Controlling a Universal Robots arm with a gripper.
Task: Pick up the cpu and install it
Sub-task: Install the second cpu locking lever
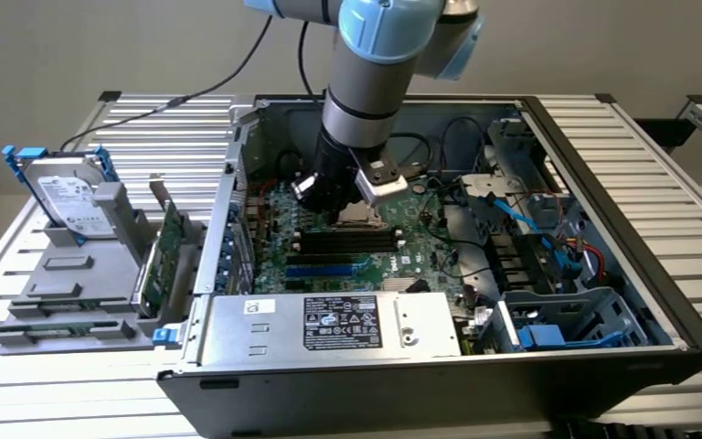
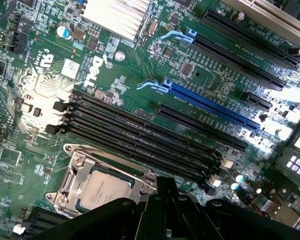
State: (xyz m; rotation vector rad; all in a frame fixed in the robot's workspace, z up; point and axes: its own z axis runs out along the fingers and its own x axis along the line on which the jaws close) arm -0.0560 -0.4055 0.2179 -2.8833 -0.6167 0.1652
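Observation:
The cpu (image 2: 101, 192), a small square chip with a dull silver top, lies flat in the metal-framed socket (image 2: 72, 165) on the green motherboard (image 2: 140, 75). My gripper (image 2: 166, 181) is just beside the socket's edge. Its dark fingers are shut together with nothing between them. In the exterior view the arm reaches down into the open computer case (image 1: 620, 183), and the gripper (image 1: 346, 203) hangs low over the socket (image 1: 360, 218) in the middle of the board.
Black memory slots (image 2: 140, 135) run right next to the socket, with blue and black card slots (image 2: 215, 107) beyond. A silver power supply (image 1: 326, 325) lines the case's near side, cables (image 1: 510, 210) the exterior view's right. Outside, a hard drive (image 1: 69, 197) and green card (image 1: 162, 256) stand in a grey holder.

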